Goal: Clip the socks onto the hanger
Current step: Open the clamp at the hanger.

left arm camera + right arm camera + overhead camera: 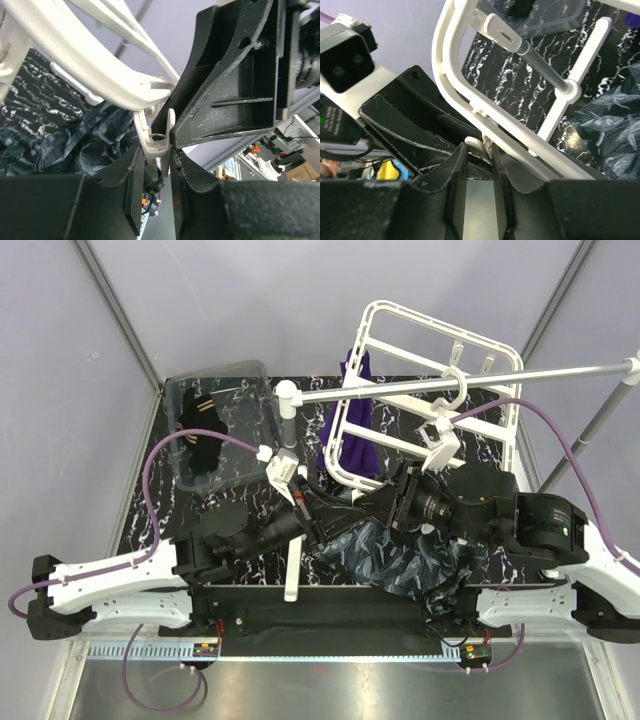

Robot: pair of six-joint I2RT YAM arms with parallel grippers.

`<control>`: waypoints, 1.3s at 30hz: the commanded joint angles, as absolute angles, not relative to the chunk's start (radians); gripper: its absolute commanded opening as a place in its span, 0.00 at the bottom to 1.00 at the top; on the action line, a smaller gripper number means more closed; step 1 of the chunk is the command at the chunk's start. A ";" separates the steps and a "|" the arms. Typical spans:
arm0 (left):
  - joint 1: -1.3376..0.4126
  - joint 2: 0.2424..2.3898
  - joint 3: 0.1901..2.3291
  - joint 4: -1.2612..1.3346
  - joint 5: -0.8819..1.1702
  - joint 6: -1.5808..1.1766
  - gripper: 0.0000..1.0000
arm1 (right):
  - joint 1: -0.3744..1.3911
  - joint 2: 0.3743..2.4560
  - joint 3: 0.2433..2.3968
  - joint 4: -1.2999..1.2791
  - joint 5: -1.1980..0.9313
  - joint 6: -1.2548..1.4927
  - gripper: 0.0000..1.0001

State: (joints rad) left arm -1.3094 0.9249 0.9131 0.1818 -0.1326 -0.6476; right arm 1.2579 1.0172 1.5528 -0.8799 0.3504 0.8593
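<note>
At the near corner of the hanger point(445, 328), the left jaws clamp a clip point(156, 142); the right jaws' hold I cannot tell.

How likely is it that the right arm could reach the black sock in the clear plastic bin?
Probably not. The black sock lies in the clear plastic bin at far left; the left gripper, pinching a small white clip, and the white post stand between it and the right gripper.
</note>
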 commanded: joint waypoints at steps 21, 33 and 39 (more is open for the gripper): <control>-1.345 0.799 0.836 0.166 -0.233 -0.572 0.67 | 1.244 1.078 1.496 -0.868 0.561 0.890 0.00; -1.318 0.798 0.838 0.149 -0.273 -0.580 0.60 | 1.244 1.022 1.459 -0.838 0.520 0.904 0.00; -1.310 0.733 0.808 0.135 -0.343 -0.636 0.64 | 1.244 0.962 1.413 -0.804 0.505 0.913 0.00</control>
State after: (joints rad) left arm -1.3151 0.7753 0.8104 0.0971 -0.2802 -0.5987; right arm 1.2537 1.0023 1.4258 -0.8345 0.4839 0.8906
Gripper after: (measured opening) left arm 0.638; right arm 0.014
